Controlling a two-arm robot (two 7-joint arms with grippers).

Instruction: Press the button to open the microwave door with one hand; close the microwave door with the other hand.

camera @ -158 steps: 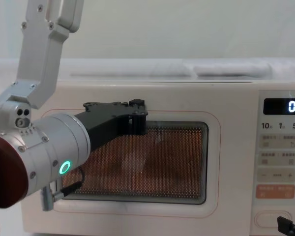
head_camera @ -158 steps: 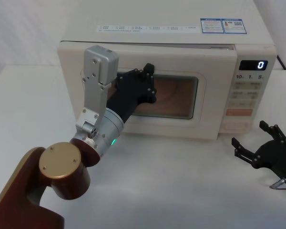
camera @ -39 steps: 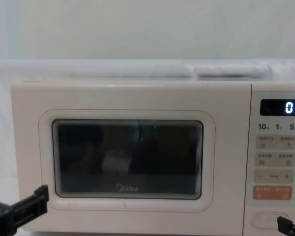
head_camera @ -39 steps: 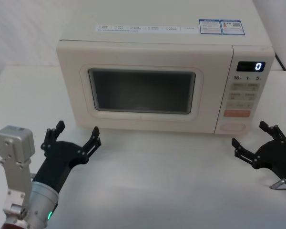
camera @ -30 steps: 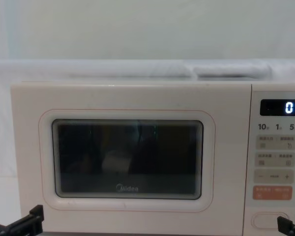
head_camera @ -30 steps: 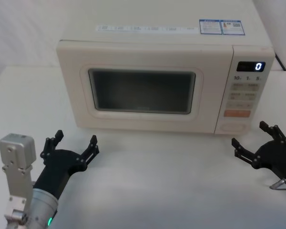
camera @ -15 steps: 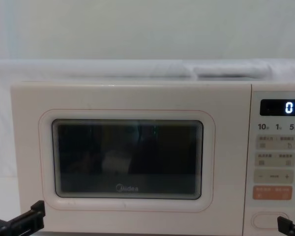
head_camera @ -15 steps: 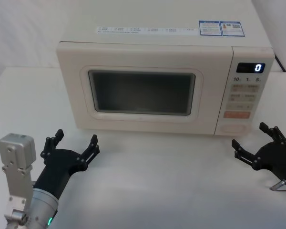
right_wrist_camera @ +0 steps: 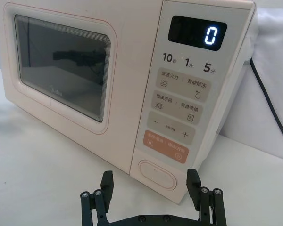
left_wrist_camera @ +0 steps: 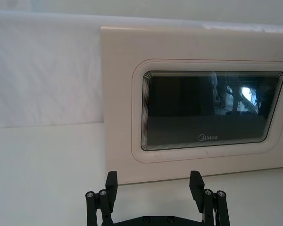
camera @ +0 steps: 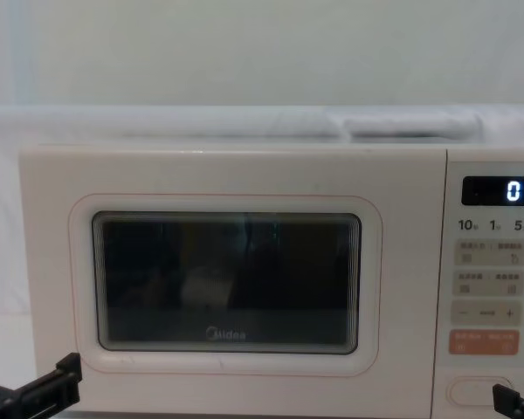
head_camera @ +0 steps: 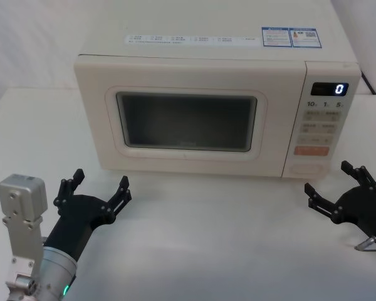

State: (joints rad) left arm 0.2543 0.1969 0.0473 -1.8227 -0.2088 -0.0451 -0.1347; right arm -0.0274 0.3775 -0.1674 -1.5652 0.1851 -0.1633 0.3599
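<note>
**Desk:** What did the shot show?

**Photographer:** The cream Midea microwave (head_camera: 213, 106) stood on the white table (head_camera: 213, 251), its door (head_camera: 188, 116) flush with the body and the window dark, the display (head_camera: 331, 87) reading 0. By that, both halves of the job looked done.

**Desk:** And the arms?

**Photographer:** The left gripper (head_camera: 95, 193) hovered low, in front of the door's left corner and apart from it, jaws spread, gripping nothing. The right gripper (head_camera: 338, 188) sat by the control panel (head_camera: 321, 122), jaws likewise spread and empty.

**Desk:** Where was the button?

**Photographer:** The pill-shaped door button (right_wrist_camera: 158, 174) was at the panel's foot, under the orange key (right_wrist_camera: 166, 146), just ahead of the right gripper's fingers (right_wrist_camera: 194, 182). Each arm appeared parked facing its own side's work.
</note>
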